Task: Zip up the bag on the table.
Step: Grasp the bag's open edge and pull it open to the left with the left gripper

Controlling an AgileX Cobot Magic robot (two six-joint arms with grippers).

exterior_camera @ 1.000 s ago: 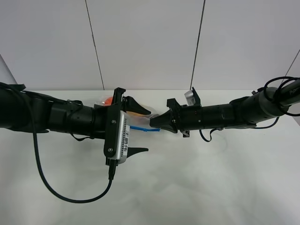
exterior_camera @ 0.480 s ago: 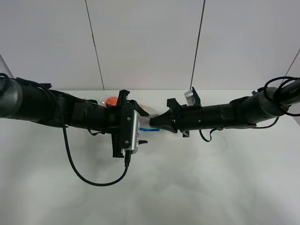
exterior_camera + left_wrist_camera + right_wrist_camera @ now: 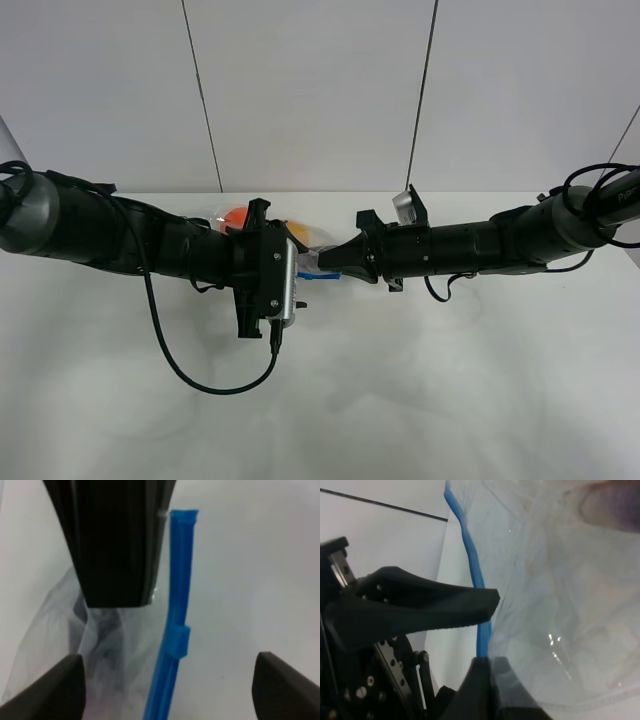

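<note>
The bag (image 3: 300,235) lies on the white table (image 3: 450,380), mostly hidden behind my left arm; an orange ball (image 3: 235,215) shows through it. My right gripper (image 3: 325,262) is shut on the bag's clear corner, beside the blue zip strip (image 3: 320,274). The left wrist view shows the strip (image 3: 179,580) with its slider (image 3: 177,641), and my left gripper (image 3: 167,690) open with one fingertip on each side of the strip. In the right wrist view my right gripper (image 3: 489,665) pinches the plastic (image 3: 555,605), with dark eggplant (image 3: 615,505) inside.
A grey panelled wall (image 3: 310,90) stands behind the table's far edge. A black cable (image 3: 200,375) loops from the left arm over the table in front. The left wrist camera housing (image 3: 283,285) hangs just beside the bag.
My left gripper has come down from high above the table to the zip strip, and its arm has swung back. My right gripper has stayed shut on the bag's corner.
</note>
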